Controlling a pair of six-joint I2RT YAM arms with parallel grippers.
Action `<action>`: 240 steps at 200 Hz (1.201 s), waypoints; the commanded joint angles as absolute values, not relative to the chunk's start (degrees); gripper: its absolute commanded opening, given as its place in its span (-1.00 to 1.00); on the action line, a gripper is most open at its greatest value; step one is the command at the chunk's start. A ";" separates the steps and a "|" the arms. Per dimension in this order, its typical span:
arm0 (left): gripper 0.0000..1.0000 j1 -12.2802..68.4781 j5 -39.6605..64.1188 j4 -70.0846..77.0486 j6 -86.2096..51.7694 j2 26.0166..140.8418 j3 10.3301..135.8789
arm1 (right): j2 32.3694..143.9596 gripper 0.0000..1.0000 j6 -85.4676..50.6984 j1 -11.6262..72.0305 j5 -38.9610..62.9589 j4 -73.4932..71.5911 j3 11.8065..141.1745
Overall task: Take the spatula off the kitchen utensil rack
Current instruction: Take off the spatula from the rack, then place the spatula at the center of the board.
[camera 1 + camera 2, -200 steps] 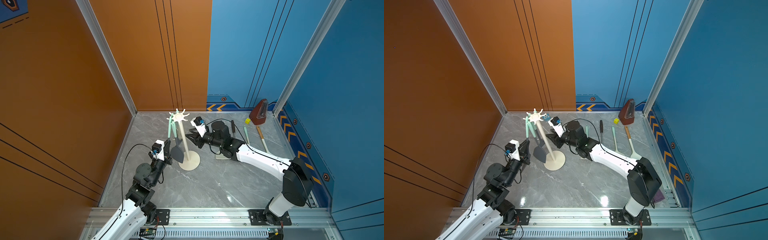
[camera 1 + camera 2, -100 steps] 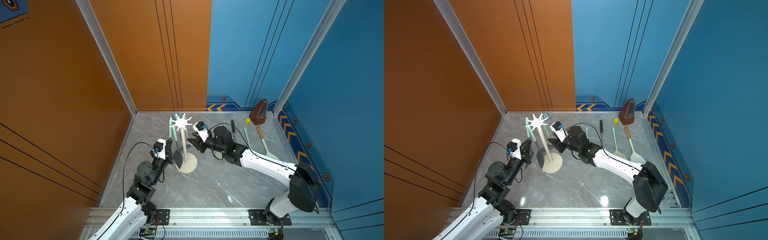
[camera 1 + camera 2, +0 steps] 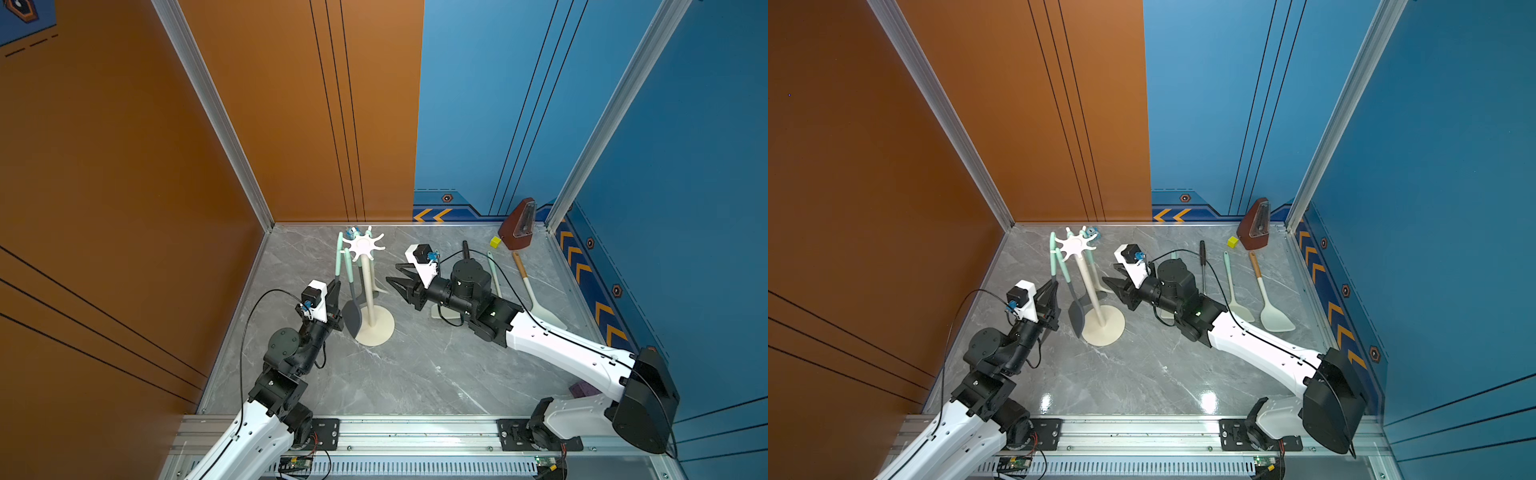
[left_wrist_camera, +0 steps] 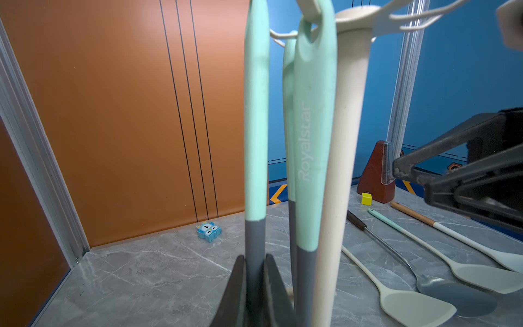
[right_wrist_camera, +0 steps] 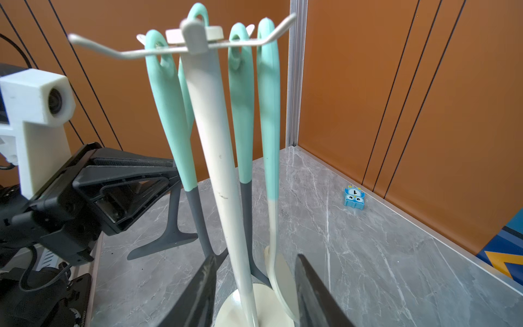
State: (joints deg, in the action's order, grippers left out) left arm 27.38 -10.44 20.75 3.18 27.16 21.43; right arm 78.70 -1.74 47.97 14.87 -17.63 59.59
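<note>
My left gripper (image 4: 254,263) clamped the spatula (image 4: 256,113), right gripper (image 3: 392,272) open at the rack's (image 3: 370,291) 3 o'clock; sideways pulling risked toppling it.

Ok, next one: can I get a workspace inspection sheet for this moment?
Surface: grey marble-look tabletop, no spills seen.
Job's things: kitchen utensil rack upright, mint-handled utensils hanging on it; spatula gripped at its grey neck.
Clutter: metronome, yellow cube, owl toy, four loose utensils lying flat.
Grippers: left gripper shut on spatula; right gripper open, holding nothing.
Cables: black cable looping off the left wrist, no snag seen.
Surroundings: orange wall, blue wall.
</note>
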 commanded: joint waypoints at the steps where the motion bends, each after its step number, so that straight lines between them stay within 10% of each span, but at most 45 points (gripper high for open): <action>1: -1.00 26.89 -11.66 26.28 3.09 24.62 22.74 | 80.57 -0.08 -2.90 48.60 16.59 -19.04 61.62; 240: -1.00 15.93 -35.29 15.33 1.73 47.52 35.52 | 75.71 -0.06 -1.58 46.63 13.50 -16.17 57.44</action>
